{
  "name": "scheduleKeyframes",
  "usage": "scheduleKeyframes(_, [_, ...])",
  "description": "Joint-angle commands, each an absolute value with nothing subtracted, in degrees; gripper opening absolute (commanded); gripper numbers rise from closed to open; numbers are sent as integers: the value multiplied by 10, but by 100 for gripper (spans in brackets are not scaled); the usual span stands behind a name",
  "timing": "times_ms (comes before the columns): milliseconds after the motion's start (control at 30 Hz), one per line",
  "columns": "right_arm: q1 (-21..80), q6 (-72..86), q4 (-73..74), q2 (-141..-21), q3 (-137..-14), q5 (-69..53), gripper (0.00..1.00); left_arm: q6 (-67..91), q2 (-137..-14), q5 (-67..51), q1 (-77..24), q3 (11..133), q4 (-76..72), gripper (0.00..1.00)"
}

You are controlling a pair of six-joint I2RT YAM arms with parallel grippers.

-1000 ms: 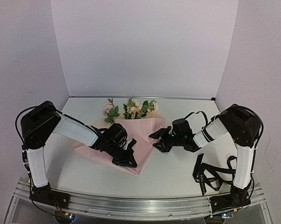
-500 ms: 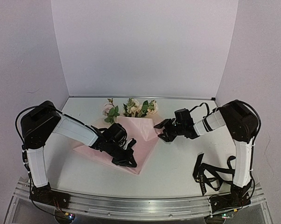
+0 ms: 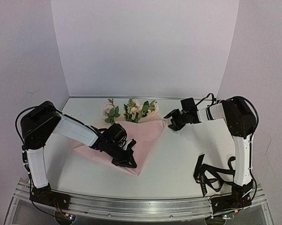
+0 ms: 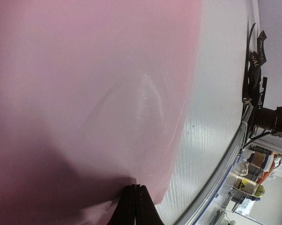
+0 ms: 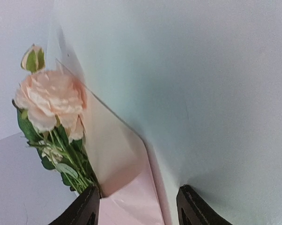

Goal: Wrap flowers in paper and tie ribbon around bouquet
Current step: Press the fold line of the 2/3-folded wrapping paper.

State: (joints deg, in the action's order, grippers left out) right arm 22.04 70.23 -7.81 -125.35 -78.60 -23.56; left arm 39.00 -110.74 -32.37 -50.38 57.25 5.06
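We think the job is only just begun. The flowers (image 3: pixel 134 108) lie at the far side of the bench (image 3: pixel 178 159). Their blooms poke out past the far edge of the paper (image 3: pixel 148 133). The pink sheet looks mostly spread out on the bench and is not a snug cone yet. From the right wrist view, a bit of paper stands up just beside the stems. We cannot tell how much of the stems it covers. So most of the wrapping is left to do.

The ribbon (image 3: pixel 213 176) lies in loose loops at the near right, well apart from the flowers. Nothing is tied yet, so that step is left too.

The left gripper (image 3: pixel 129 162) is at the near corner of the paper. Its fingers are pressed tight together and they press down on top of the paper.

The right gripper (image 3: pixel 168 122) is at the right corner of the paper, near the flowers. Its fingers stand apart, and the pink corner lies between them. It is not squeezing anything. The flowers sit just to the left of it. We guess it has just let go of the folded paper and is moving away.
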Motion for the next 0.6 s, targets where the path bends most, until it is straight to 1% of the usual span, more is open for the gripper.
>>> scheduleKeyframes(0, [194,669,-4,-1286,-852,-218,59,382,-1126,-289,-498,561,127,2])
scheduleKeyframes(133, [191,635,50,-1286,-919,-227,61,381,-1122,-286,-498,572,132,3])
scheduleKeyframes(267, [211,578,126,-1226,-928,-225,65,383,-1095,-268,-494,602,145,11])
scheduleKeyframes(400, [259,526,177,-1137,-882,-205,65,403,-1045,-238,-489,641,150,22])
scheduleKeyframes(433, [273,520,182,-1116,-863,-200,64,415,-1028,-228,-486,644,151,25])
scheduleKeyframes(567, [335,506,189,-1044,-787,-178,57,473,-950,-189,-455,605,139,30])
